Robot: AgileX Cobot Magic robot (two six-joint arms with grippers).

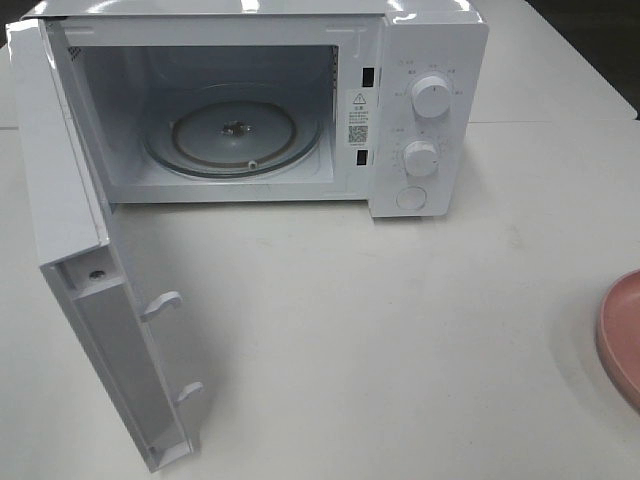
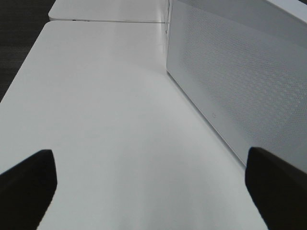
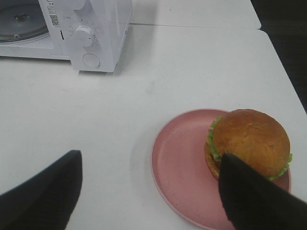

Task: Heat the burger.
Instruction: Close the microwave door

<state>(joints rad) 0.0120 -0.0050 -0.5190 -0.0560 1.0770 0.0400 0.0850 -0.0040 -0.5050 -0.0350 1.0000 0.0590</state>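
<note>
A: Right gripper [image 3: 148, 191] jaws spread wide, holding nothing, above the table [image 3: 192, 62] beside the burger [image 3: 249, 143].
B: Burger location?
A: On the pink plate [image 3: 177, 167], well apart from the microwave [image 1: 420, 60]. Door [image 1: 90, 290] swung open.
B: Left gripper [image 2: 151, 187]?
A: Also wide open, nothing held, beside the door.

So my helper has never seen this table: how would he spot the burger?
Start at the white microwave with its door open, then look along the white table to the pink plate. The burger sits on it, the only food there, with a golden-brown bun and green lettuce.
</note>
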